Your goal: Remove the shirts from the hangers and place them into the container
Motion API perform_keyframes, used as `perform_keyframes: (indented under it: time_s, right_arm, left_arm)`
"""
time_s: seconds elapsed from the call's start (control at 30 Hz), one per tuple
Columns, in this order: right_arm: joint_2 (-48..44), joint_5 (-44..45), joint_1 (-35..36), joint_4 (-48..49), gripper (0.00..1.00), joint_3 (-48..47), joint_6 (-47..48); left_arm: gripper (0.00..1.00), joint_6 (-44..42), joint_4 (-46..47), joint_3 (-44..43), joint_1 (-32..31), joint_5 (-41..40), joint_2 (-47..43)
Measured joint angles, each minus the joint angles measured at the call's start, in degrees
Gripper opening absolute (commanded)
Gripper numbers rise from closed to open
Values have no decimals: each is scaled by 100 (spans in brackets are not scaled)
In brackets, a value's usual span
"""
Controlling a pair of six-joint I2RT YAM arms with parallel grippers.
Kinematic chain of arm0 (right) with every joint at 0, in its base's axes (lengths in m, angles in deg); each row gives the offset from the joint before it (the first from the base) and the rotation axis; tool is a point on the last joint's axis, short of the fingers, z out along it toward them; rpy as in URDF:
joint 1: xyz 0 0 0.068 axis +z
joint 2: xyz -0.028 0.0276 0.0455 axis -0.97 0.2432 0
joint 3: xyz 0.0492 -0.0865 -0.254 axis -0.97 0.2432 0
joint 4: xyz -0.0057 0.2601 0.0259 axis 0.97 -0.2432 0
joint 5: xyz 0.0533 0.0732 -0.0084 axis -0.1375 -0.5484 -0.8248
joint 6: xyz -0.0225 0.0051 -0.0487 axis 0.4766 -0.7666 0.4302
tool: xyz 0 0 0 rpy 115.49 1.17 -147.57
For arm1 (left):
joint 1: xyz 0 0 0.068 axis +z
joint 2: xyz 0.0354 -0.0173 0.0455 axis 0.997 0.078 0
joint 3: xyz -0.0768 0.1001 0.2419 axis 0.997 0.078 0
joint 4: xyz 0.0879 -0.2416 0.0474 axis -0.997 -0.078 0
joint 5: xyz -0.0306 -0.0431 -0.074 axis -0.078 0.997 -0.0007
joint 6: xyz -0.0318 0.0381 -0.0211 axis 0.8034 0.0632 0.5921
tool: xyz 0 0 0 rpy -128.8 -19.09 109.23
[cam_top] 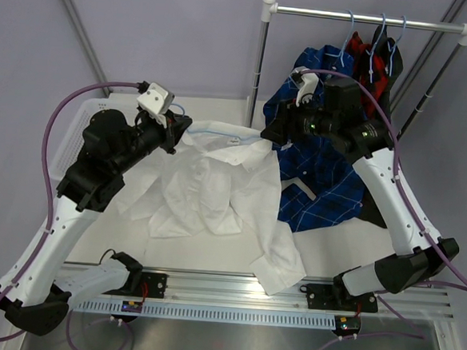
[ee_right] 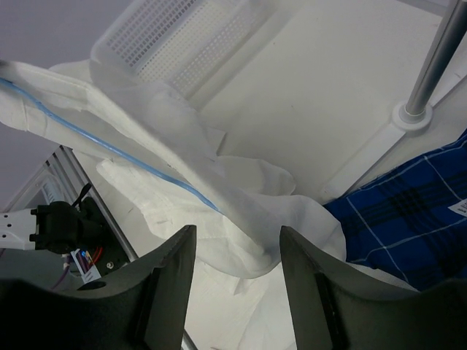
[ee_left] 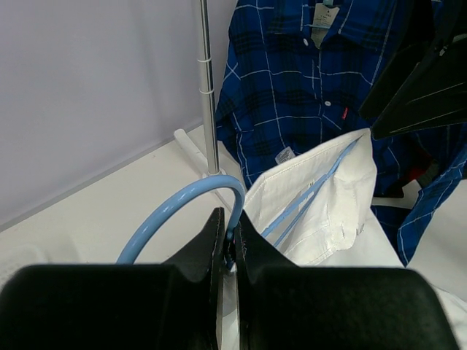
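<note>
The container (ee_right: 175,36) sits at the table's (cam_top: 204,249) left edge, behind my left arm. My left gripper (ee_left: 233,244) is clamped tight on the hooked top of a light-blue hanger (cam_top: 220,132), held level above the table. The white shirt (cam_top: 216,190) hangs from that hanger by its shoulders and spills across the table's middle, one sleeve reaching the near edge. My right gripper (ee_right: 237,233) hovers at the shirt's right shoulder with its jaws apart; I cannot tell whether they touch the cloth. Beyond it, the blue plaid shirt (cam_top: 313,188) drapes down to the table from the rack (cam_top: 372,20) at the far right corner, beside the red-and-black (cam_top: 356,47) and black (cam_top: 387,78) shirts.
</note>
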Motion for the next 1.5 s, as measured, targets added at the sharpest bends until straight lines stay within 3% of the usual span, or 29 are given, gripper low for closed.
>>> perform_keyframes:
  time_s: [0.17, 0.43, 0.53, 0.63, 0.83, 1.5]
  right_arm:
    - [0, -28, 0, -9, 57, 212, 0]
    - [11, 2, 0, -13, 39, 289, 11]
    - [11, 11, 0, -9, 26, 291, 28]
    - [11, 11, -2, -4, 21, 291, 26]
    - [11, 0, -2, -7, 1, 293, 37]
    - [-389, -1137, -658, 520, 0, 1276, -308]
  left_arm:
    - [0, 46, -4, -44, 0, 26, 2]
    - [0, 90, -4, -76, 0, 109, 7]
    - [0, 83, -7, -76, 0, 109, 7]
    - [0, 81, -11, -76, 0, 109, 7]
    - [0, 7, -26, -61, 0, 109, -13]
    - [0, 151, 125, 81, -70, 396, -273]
